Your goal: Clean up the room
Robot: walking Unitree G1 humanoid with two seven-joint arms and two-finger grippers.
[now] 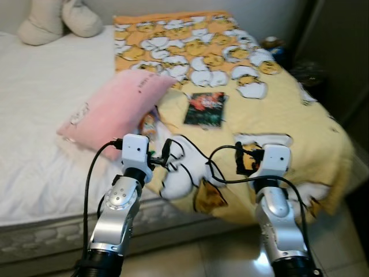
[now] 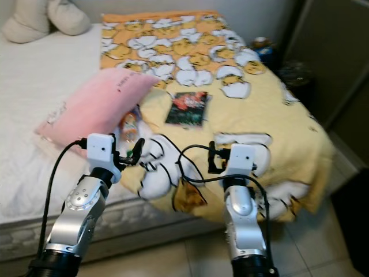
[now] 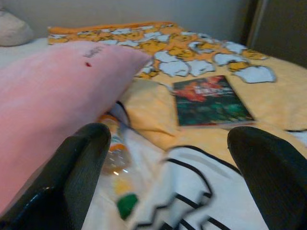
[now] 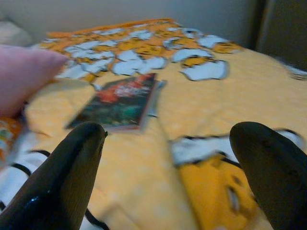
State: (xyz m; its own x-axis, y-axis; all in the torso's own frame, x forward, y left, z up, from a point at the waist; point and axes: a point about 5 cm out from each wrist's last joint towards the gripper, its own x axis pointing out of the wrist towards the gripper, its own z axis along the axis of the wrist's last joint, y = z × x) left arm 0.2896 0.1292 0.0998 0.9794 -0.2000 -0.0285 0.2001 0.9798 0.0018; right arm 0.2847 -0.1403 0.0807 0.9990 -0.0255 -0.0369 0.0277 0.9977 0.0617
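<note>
Book and bottle lying loose on the bed, waiting to be cleared.

Book flat on the yellow cartoon blanket mid-bed, right of the pink pillow; bottle tucked at the pillow's near edge, partly hidden. Likely the approach step, nothing gripped yet; next, probably a reach forward over the mattress edge to one of the two. Left hand and right hand raised side by side above the bed's near edge, forearms upright, both spread wide and empty.
</note>
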